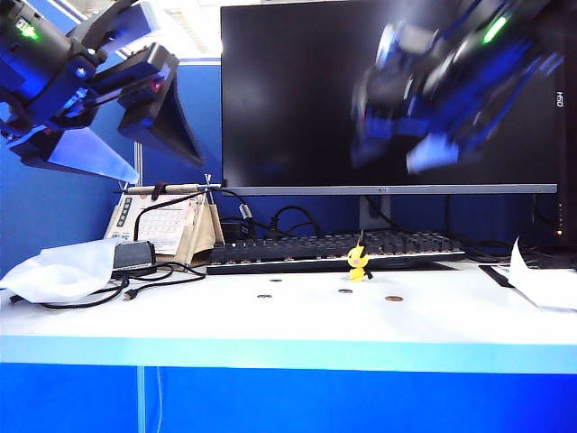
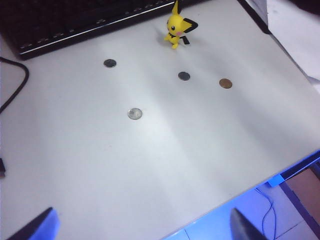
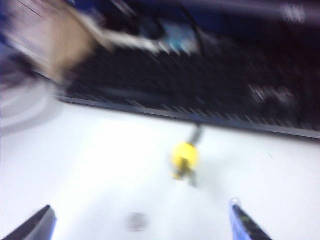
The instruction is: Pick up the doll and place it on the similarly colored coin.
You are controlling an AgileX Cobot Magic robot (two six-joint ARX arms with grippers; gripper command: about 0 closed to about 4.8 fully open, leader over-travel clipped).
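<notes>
Doll (image 1: pixel 358 262) stands centre frame before the keyboard (image 1: pixel 334 250), brassy coin (image 1: pixel 394 299) lower right; bring your wide-open, empty right gripper (image 3: pixel 141 220) squarely over it, left gripper (image 2: pixel 142 226) open, idle upper left.

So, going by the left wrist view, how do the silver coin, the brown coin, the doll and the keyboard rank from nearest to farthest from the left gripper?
Left gripper, open, raised over the table's near edge.
1. Silver coin, mid-table.
2. Brown coin, off to the doll's side.
3. Doll, standing just before the keyboard.
4. Keyboard, along the back.
</notes>
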